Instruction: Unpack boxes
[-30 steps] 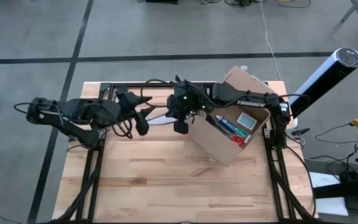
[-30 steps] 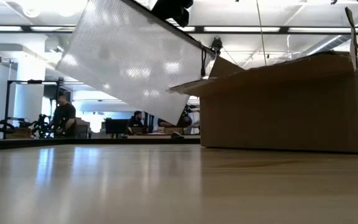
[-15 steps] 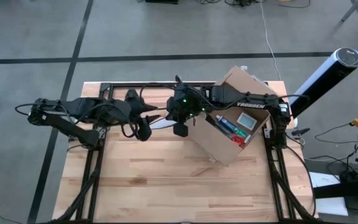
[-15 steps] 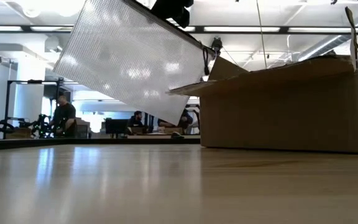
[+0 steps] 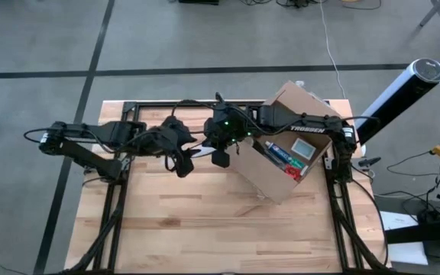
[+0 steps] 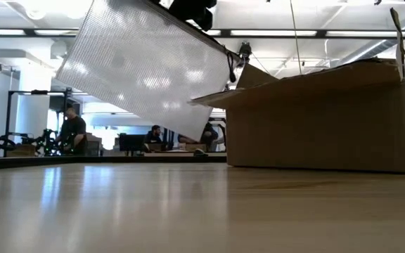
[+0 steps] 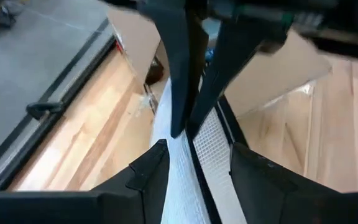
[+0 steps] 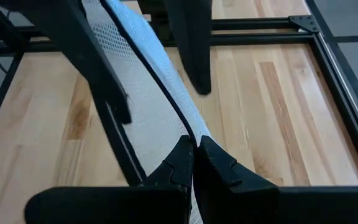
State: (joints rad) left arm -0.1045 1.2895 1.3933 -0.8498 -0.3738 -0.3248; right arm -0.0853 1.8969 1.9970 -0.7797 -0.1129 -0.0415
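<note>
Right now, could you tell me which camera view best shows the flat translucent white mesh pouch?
The low view: the flat translucent white mesh pouch hangs broadside there. Both wrist views show it edge-on; from above, only a sliver shows.

A brown box (image 5: 285, 145) sits open on the right side of the wooden worktop (image 5: 205, 221). The left hand (image 5: 183, 156) and right hand (image 5: 221, 153) meet beside it, with a white pouch (image 5: 199, 150) between them.
</note>
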